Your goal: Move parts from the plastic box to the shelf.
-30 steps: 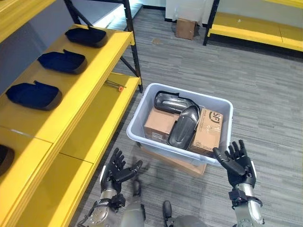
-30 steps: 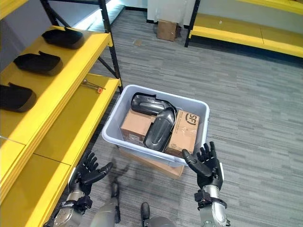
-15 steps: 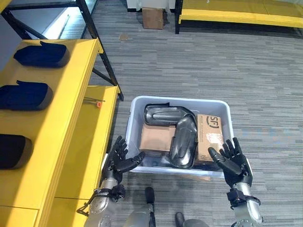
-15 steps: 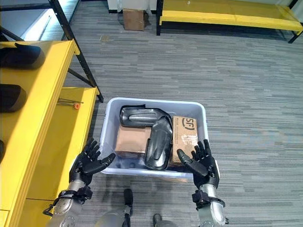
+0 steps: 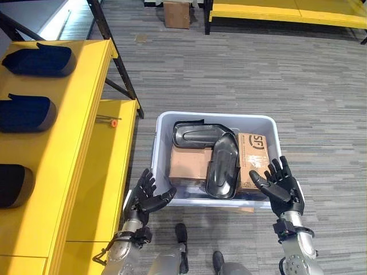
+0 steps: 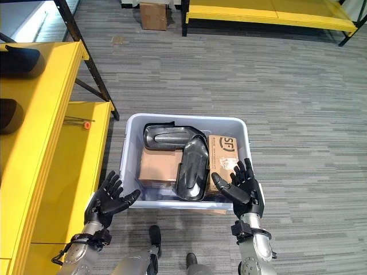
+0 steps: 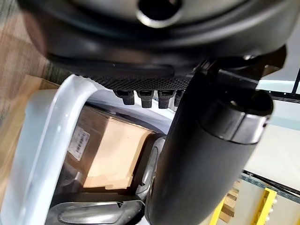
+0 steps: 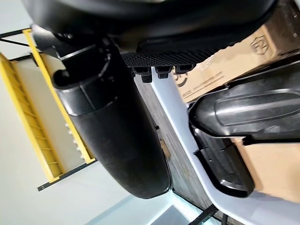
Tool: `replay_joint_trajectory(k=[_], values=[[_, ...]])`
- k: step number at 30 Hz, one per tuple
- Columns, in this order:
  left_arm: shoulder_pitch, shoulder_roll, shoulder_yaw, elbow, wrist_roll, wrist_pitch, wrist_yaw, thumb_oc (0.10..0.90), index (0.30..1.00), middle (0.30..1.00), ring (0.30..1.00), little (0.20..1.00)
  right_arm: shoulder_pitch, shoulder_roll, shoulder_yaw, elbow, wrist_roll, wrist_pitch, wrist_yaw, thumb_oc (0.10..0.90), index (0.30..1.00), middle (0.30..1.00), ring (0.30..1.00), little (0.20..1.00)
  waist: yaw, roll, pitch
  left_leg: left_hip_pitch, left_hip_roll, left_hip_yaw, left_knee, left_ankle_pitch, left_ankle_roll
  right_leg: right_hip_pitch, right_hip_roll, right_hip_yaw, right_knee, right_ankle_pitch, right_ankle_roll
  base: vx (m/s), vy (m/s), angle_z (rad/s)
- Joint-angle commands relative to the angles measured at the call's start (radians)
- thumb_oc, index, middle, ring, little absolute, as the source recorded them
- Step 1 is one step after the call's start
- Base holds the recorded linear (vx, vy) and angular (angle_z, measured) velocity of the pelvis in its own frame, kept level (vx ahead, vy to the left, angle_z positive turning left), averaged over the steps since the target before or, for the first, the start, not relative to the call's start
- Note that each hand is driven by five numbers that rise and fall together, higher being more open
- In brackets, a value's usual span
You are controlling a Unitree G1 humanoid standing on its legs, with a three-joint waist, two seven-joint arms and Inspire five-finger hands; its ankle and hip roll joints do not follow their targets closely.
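Grey striped carpet covers the floor, with a yellow shelf along the robot's left and another yellow rack at the far side of the room. On the shelf's upper level lie three dark moulded parts in a row, and a small orange-tipped tool lies on the lower level.

Beside the shelf, a pale plastic box sits on the floor. Inside it are two cardboard cartons, with two dark parts lying across them: one part at the far end, another part running toward the near rim.

At the box's near corners, the left hand and right hand hover with fingers spread, grasping nothing.

A small cardboard box stands far off.
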Motion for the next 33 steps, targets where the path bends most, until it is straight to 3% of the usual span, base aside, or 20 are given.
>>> replay_joint_trajectory(k=[1,4,5,6,7,8,11,13,16,17,25,33], values=[[-0.007,0.064,0.031,-0.113,0.003,-0.072,0.004,0.900,1.000,1.000,1.000,1.000,-0.037,-0.012,-0.016,-0.131,-0.026,-0.111,0.006,0.900,1.000,1.000,1.000,1.000,0.003,0.020,-0.055,0.015,0.096,-0.028,0.042,-0.067,-0.065,-0.067,-0.084,-0.090,0.005,0.199,0.053,0.14,0.032,0.18],[0.005,0.067,0.055,-0.117,-0.010,-0.073,0.003,0.900,1.000,1.000,1.000,1.000,-0.028,0.004,-0.024,-0.128,-0.015,-0.115,-0.003,0.900,1.000,1.000,1.000,1.000,0.009,0.022,-0.060,0.045,0.124,-0.026,0.036,-0.087,-0.092,-0.050,-0.216,-0.166,-0.176,0.208,0.030,0.17,-0.113,0.09],[0.010,0.066,0.063,-0.114,-0.017,-0.073,0.005,0.900,1.000,1.000,1.000,1.000,-0.026,0.005,-0.028,-0.128,-0.013,-0.114,-0.004,0.900,1.000,1.000,1.000,1.000,0.009,0.016,-0.059,0.049,0.132,-0.030,0.037,-0.092,-0.103,-0.038,-0.249,-0.177,-0.245,0.236,0.034,0.21,-0.300,0.18],[0.017,0.066,0.074,-0.109,-0.026,-0.080,0.012,0.900,1.000,1.000,1.000,1.000,-0.021,0.011,-0.032,-0.131,-0.005,-0.115,-0.004,0.900,1.000,1.000,1.000,1.000,0.006,-0.003,-0.057,0.059,0.145,-0.037,0.041,-0.106,-0.129,-0.038,-0.311,-0.176,-0.401,0.335,0.063,0.16,-0.238,0.14],[0.018,0.066,0.075,-0.109,-0.026,-0.080,0.012,0.900,1.000,1.000,1.000,1.000,-0.020,0.011,-0.031,-0.131,-0.005,-0.115,-0.004,0.900,1.000,1.000,1.000,1.000,0.006,-0.003,-0.057,0.061,0.145,-0.037,0.041,-0.107,-0.129,-0.033,-0.311,-0.177,-0.406,0.337,0.063,0.18,-0.339,0.08],[0.027,0.064,0.085,-0.101,-0.021,-0.083,0.020,0.900,1.000,1.000,1.000,1.000,-0.018,0.010,-0.023,-0.132,0.006,-0.111,0.000,0.900,1.000,1.000,1.000,1.000,0.006,-0.026,-0.051,0.075,0.157,-0.035,0.052,-0.118,-0.146,-0.043,-0.338,-0.180,-0.440,0.407,0.096,0.12,-0.223,0.13],[0.031,0.055,0.085,-0.086,-0.008,-0.079,0.005,0.900,1.000,1.000,1.000,1.000,-0.005,0.006,-0.016,-0.139,0.000,-0.100,0.014,0.900,1.000,1.000,1.000,1.000,0.009,-0.062,-0.067,0.090,0.154,-0.023,0.051,-0.122,-0.160,-0.008,-0.325,-0.193,-0.449,0.387,0.113,0.11,-0.185,0.14],[0.036,0.043,0.080,-0.092,-0.013,-0.083,-0.008,0.900,1.000,1.000,1.000,1.000,-0.002,-0.003,-0.019,-0.140,0.006,-0.093,0.021,0.900,1.000,1.000,1.000,1.000,0.005,-0.063,-0.084,0.103,0.168,-0.027,0.035,-0.110,-0.171,0.006,-0.302,-0.204,-0.454,0.374,0.111,0.12,-0.189,0.22],[0.049,0.029,0.072,-0.099,-0.024,-0.078,-0.028,0.900,1.000,1.000,1.000,1.000,0.008,-0.026,-0.032,-0.157,-0.010,-0.090,0.030,0.900,1.000,1.000,1.000,1.000,0.003,-0.053,-0.104,0.108,0.208,-0.038,0.005,-0.085,-0.192,0.031,-0.264,-0.226,-0.464,0.326,0.099,0.10,-0.237,0.05],[0.057,0.022,0.054,-0.100,-0.035,-0.069,-0.040,0.900,1.000,1.000,1.000,1.000,0.003,-0.039,-0.035,-0.141,-0.001,-0.094,0.024,0.900,1.000,1.000,1.000,1.000,0.001,-0.032,-0.110,0.117,0.245,-0.043,-0.022,-0.063,-0.211,0.046,-0.227,-0.238,-0.470,0.271,0.078,0.10,-0.224,0.03],[0.085,0.021,0.056,-0.113,-0.033,-0.060,-0.053,0.900,1.000,1.000,1.000,1.000,0.003,-0.057,-0.040,-0.151,0.003,-0.099,0.025,0.900,1.000,1.000,1.000,1.000,0.001,0.003,-0.109,0.141,0.282,-0.030,-0.071,-0.028,-0.236,0.059,-0.186,-0.243,-0.478,0.234,0.057,0.06,-0.097,-0.04],[0.098,0.020,0.061,-0.130,-0.041,-0.063,-0.055,0.900,1.000,1.000,1.000,1.000,-0.010,-0.087,-0.064,-0.142,-0.068,-0.110,0.000,0.900,1.000,1.000,1.000,1.000,0.006,0.026,-0.091,0.140,0.289,-0.024,-0.083,-0.018,-0.243,0.050,-0.179,-0.245,-0.461,0.214,0.049,0.02,-0.030,0.01]])
